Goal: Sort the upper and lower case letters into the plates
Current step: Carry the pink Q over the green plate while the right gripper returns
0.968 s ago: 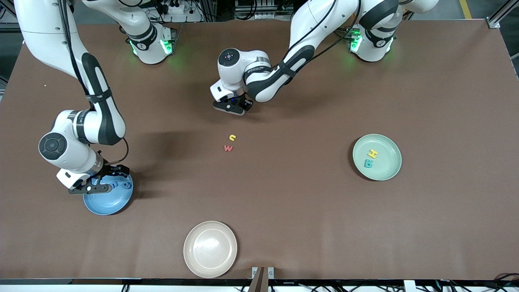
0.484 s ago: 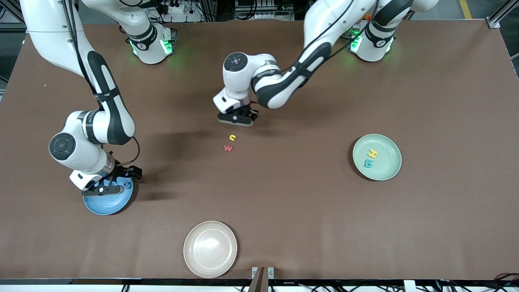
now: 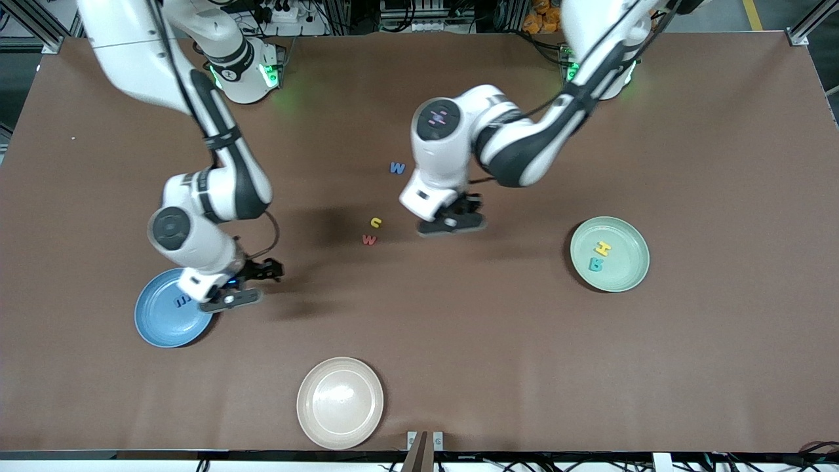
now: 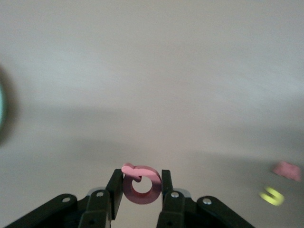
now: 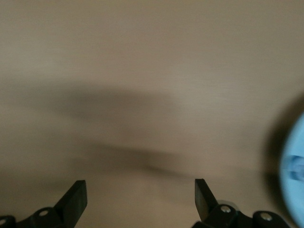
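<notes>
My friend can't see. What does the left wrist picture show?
The left gripper is shut on a small pink ring-shaped toy letter above the bare brown table. A small yellow letter and a red letter lie blurred nearby.

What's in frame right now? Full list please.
blue plate: 1, blue, right arm's end of table, holds a blue letter
green plate: 1, mint, left arm's end, holds yellow H and teal B
beige plate: 1, cream, nearest the front camera
loose letters: 3 on table mid-table; blue W, yellow letter, red W
pink letter: 1, in left end effector
left end effector: shut on pink letter, over table beside loose letters
right end effector: open, empty, over the table beside the blue plate
</notes>
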